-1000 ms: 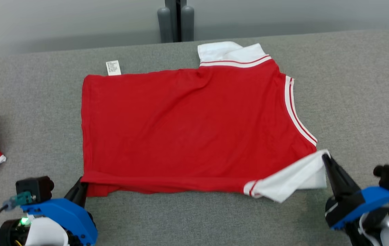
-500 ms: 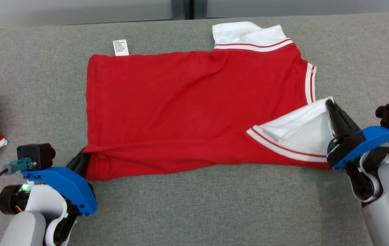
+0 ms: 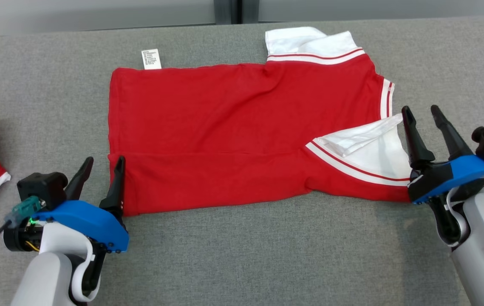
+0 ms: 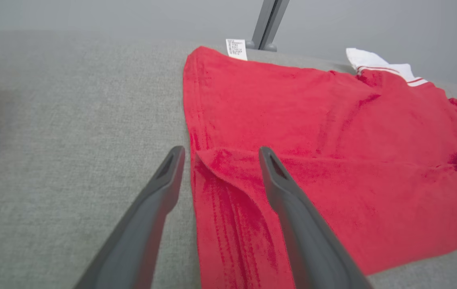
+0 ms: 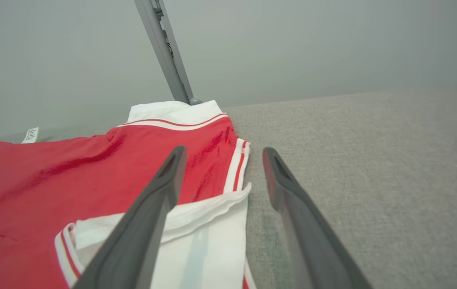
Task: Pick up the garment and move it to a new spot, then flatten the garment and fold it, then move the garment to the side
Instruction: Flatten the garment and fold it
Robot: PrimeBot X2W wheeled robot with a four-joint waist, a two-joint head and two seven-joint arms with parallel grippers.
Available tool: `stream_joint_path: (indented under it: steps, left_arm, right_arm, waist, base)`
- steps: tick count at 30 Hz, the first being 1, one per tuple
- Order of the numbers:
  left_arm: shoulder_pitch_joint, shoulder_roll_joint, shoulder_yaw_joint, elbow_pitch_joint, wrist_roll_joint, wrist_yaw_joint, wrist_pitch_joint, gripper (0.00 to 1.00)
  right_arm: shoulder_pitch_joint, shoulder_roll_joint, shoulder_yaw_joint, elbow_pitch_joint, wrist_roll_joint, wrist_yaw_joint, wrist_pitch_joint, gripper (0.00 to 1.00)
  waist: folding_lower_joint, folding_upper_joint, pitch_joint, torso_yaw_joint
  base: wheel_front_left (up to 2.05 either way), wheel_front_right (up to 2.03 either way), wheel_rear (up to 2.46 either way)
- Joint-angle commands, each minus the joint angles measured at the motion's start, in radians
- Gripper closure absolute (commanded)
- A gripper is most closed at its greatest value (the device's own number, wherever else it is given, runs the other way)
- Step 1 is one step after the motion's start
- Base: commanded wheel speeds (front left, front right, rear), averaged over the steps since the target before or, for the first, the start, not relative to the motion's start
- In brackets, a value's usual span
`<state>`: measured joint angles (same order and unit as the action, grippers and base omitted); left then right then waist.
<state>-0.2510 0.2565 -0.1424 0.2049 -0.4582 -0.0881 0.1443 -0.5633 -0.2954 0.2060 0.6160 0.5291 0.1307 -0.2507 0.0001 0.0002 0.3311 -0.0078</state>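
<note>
The shirt [image 3: 242, 127] is laid flat at the middle of the table [image 3: 242, 255], near strip folded over. Left gripper [image 3: 105, 158] and right gripper [image 3: 420, 108] are seen open, empty. Further folding and moving aside seem left.

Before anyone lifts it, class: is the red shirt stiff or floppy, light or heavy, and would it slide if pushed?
Probably floppy: the shirt lies flat with its near edge folded over and soft creases. Likely light: the thin cloth holds that fold. Pushed, it may bunch rather than slide; the table cover looks coarse.
</note>
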Motion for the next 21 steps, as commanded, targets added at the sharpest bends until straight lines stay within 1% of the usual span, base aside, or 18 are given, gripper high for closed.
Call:
stream_joint_path:
  steps: [1,2,3,7,11,16,21]
  left_arm:
    - [0.008,-0.005,0.003,-0.006,0.013,0.009,-0.029,0.0]
    - [0.018,-0.013,0.004,-0.008,0.022,0.019,-0.064,0.0]
    - [0.027,-0.023,0.011,-0.016,0.032,0.032,-0.106,0.0]
    - [0.062,-0.043,0.017,-0.034,0.073,0.067,-0.235,0.0]
    - [0.11,-0.058,0.013,-0.053,0.108,0.094,-0.336,0.0]
    - [0.178,-0.063,0.015,-0.06,0.124,0.112,-0.38,0.0]
    - [0.225,-0.063,0.007,-0.063,0.136,0.119,-0.391,0.0]
  right_arm:
    - [0.023,-0.009,-0.008,-0.016,-0.022,0.0,-0.009,0.0]
    - [0.042,-0.012,-0.022,-0.032,-0.052,0.0,-0.012,0.0]
    - [0.057,-0.009,-0.047,-0.073,-0.083,0.0,-0.014,0.0]
    - [0.186,0.05,-0.149,-0.254,-0.194,0.0,-0.015,0.0]
    - [0.321,0.103,-0.197,-0.388,-0.26,0.0,-0.015,0.0]
    - [0.442,0.151,-0.207,-0.475,-0.291,0.0,-0.015,0.0]
    - [0.501,0.171,-0.203,-0.51,-0.297,0.0,-0.008,0.0]
  waist:
    - [-0.0001,-0.0002,-0.005,-0.001]
    - [-0.0001,-0.0002,-0.011,0.001]
    - [-0.0001,-0.0002,-0.016,0.001]
    - [-0.0001,-0.0002,-0.043,-0.002]
    - [-0.0001,-0.0002,-0.076,-0.011]
    - [-0.0001,-0.0002,-0.113,-0.025]
    - [-0.0001,-0.0002,-0.139,-0.032]
  base:
    - [0.0,0.0,0.0]
    - [0.0,0.0,0.0]
    - [0.0,0.0,0.0]
    - [0.0,0.0,0.0]
    - [0.0,0.0,0.0]
    - [0.0,0.0,0.0]
    - [0.0,0.0,0.0]
